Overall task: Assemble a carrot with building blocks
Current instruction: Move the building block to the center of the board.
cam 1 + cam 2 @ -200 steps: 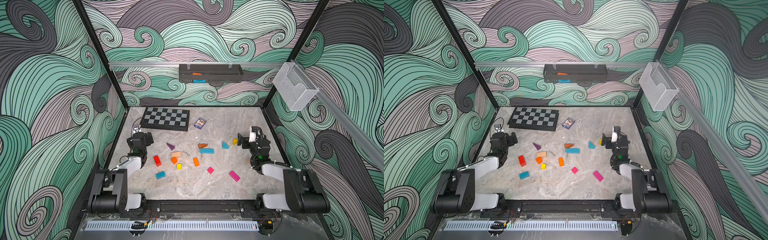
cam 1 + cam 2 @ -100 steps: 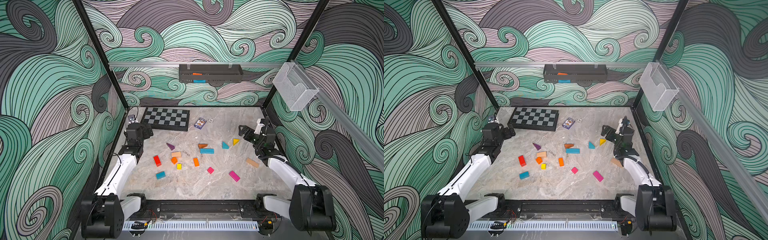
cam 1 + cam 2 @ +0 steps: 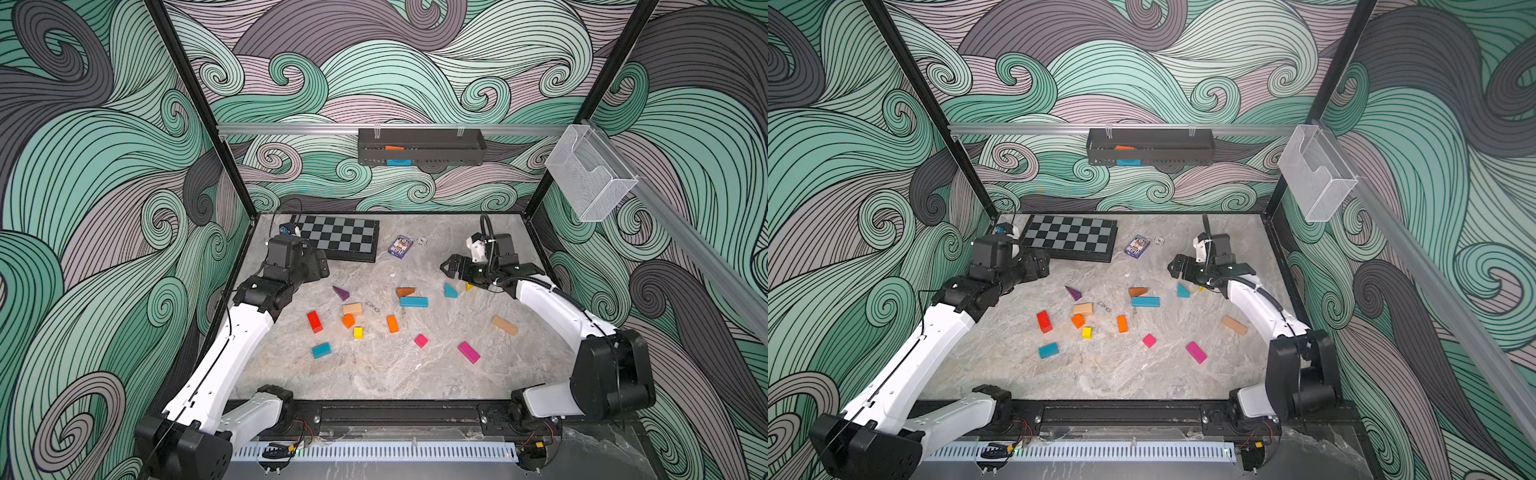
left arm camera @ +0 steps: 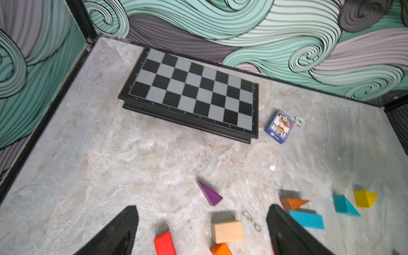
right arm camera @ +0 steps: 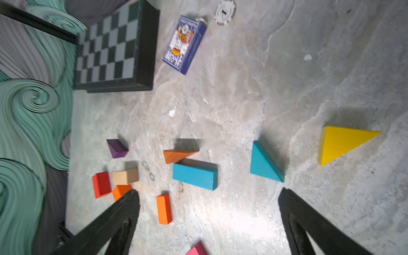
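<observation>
**Ana:** Top view?
**Ben:** The orange cube sits on the counter, nearer the left pincer than the right pincer.
**Ana:** Left wrist?
**Ben:** Spread, empty. The cube is just ahead.
**Ana:** Right wrist?
**Ben:** Spread, empty too. The orange bar points straight away.

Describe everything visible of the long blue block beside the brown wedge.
The long blue block is a plain cuboid, painted matte turquoise, apparently wood. It lies flat on the marble-look table, near its middle. The brown wedge lies close on its far side, near one end; whether they touch I cannot tell. Nothing holds it.
</observation>
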`<state>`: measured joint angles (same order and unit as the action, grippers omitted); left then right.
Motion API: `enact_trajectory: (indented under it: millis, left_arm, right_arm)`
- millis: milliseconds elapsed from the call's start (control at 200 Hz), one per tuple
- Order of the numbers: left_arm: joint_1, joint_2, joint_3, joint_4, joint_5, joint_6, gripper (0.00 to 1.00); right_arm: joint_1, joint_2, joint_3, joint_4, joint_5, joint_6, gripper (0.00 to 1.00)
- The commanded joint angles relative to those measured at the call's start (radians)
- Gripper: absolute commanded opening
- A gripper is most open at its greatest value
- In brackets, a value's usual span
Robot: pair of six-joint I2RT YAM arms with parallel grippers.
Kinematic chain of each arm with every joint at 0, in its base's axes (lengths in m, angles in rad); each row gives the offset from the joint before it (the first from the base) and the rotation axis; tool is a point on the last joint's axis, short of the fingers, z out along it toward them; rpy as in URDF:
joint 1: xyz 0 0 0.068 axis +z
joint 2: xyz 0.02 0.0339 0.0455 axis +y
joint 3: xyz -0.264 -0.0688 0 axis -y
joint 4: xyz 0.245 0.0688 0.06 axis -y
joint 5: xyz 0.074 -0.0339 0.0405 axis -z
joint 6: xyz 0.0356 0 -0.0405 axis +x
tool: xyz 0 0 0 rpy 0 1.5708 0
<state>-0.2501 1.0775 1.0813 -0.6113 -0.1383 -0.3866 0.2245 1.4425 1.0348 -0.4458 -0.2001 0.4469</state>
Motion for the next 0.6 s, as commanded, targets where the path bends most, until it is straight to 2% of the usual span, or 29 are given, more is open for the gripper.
enact_trajectory:
  millis: [0, 140, 255, 455, 595]
  left_arm:
    - [-0.012, 0.007, 0.071, -0.139, 0.073, -0.027, 0.88]
    - [-0.014, 0.022, 0.100, -0.157, 0.109, -0.011, 0.85]
    - [-0.020, 0.026, 0.099, -0.166, 0.123, -0.026, 0.83]
    - [-0.044, -0.042, 0.020, -0.131, 0.125, -0.041, 0.81]
    - [-0.060, -0.051, 0.054, -0.167, 0.125, -0.051, 0.81]
  right_arm:
    - [0.032, 0.014, 0.042, -0.196, 0.141, -0.062, 0.99]
    - [0.036, 0.024, 0.056, -0.205, 0.106, -0.081, 0.99]
    - [0.043, 0.079, 0.109, -0.292, 0.179, -0.146, 0.98]
    - [0.047, 0.202, 0.166, -0.289, 0.219, -0.222, 0.79]
    - [0.056, 0.283, 0.238, -0.296, 0.224, -0.242, 0.76]
